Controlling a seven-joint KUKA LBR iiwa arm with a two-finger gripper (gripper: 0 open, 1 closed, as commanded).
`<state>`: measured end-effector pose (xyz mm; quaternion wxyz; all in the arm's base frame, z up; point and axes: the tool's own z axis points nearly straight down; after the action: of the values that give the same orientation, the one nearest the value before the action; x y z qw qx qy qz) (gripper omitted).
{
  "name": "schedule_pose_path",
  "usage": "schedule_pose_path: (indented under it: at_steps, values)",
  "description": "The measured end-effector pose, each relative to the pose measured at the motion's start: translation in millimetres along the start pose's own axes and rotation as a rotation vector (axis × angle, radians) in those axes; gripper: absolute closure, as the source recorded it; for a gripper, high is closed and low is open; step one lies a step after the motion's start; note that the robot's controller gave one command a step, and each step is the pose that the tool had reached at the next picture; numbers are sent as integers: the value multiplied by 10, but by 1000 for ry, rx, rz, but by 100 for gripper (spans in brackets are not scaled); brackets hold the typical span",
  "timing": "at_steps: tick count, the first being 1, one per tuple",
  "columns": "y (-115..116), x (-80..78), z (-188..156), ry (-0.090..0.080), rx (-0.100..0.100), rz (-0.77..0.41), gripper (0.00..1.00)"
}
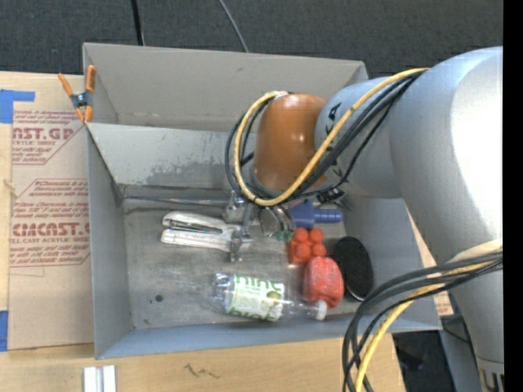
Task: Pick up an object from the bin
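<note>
My gripper [257,231] is low in the middle of the bin, under the arm's orange cover, and stands open with nothing visible between its fingers. Its left finger [237,237] is at the right end of a pair of silver metal tongs [192,229], which lie flat and point left. Just right of the gripper sits a bumpy orange-red toy [305,245]. A blue plastic piece [320,215] lies behind that toy, partly under the arm.
A clear crumpled bottle with a green label [249,296] lies near the front wall. Beside it are a red lump [323,280] and a black disc [353,266]. The arm and its cables cover the bin's right side.
</note>
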<state>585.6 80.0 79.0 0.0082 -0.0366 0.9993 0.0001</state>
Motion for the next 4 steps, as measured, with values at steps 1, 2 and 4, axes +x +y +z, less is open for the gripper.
schedule_pose_path:
  at_steps: [1, 2, 4]
  values:
    - [-1, 0, 0, 0, 0, 0, 100]
    - [-2, 1, -5, 0, 0, 1, 100]
    - [-32, -3, -728, 24, -1, -96, 100]
